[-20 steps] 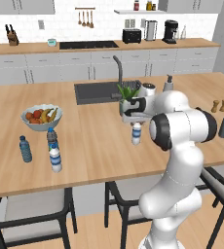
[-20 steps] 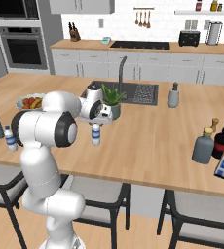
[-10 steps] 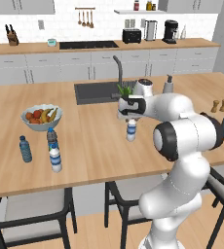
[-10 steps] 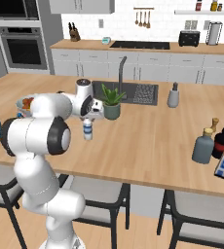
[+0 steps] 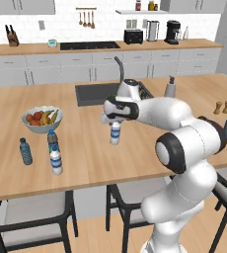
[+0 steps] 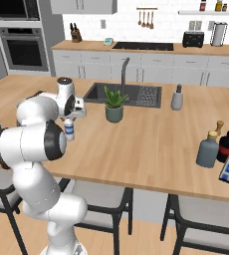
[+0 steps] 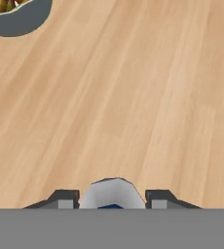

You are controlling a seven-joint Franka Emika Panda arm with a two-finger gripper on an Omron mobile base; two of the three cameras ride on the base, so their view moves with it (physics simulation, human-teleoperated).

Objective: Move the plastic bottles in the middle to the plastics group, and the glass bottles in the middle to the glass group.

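Observation:
My gripper (image 5: 114, 122) is shut on a clear-white plastic bottle (image 5: 115, 134) with a blue label, held upright over the counter in front of the sink. The right base view has the same gripper (image 6: 69, 121) and bottle (image 6: 69, 131). In the hand view the bottle's white top (image 7: 113, 193) sits between my fingertips (image 7: 60, 198). At the left stand an all-blue bottle (image 5: 25, 150), a clear blue-capped bottle (image 5: 56, 161) and a dark-bodied bottle (image 5: 52, 140). The large grey-blue glass bottle (image 6: 207, 148) stands far right beside a dark bottle (image 6: 227, 142).
A fruit bowl (image 5: 40, 118) sits left of the sink (image 5: 93, 94). A potted plant (image 6: 114, 105) and a grey pump dispenser (image 6: 176, 98) stand near the sink. Salt and pepper shakers (image 5: 222, 106) are at the right. Stools line the front edge of the counter.
My gripper has swung left along the counter with the clear-white bottle in it, from beside the plant to in front of the sink. The other bottles have stayed put.

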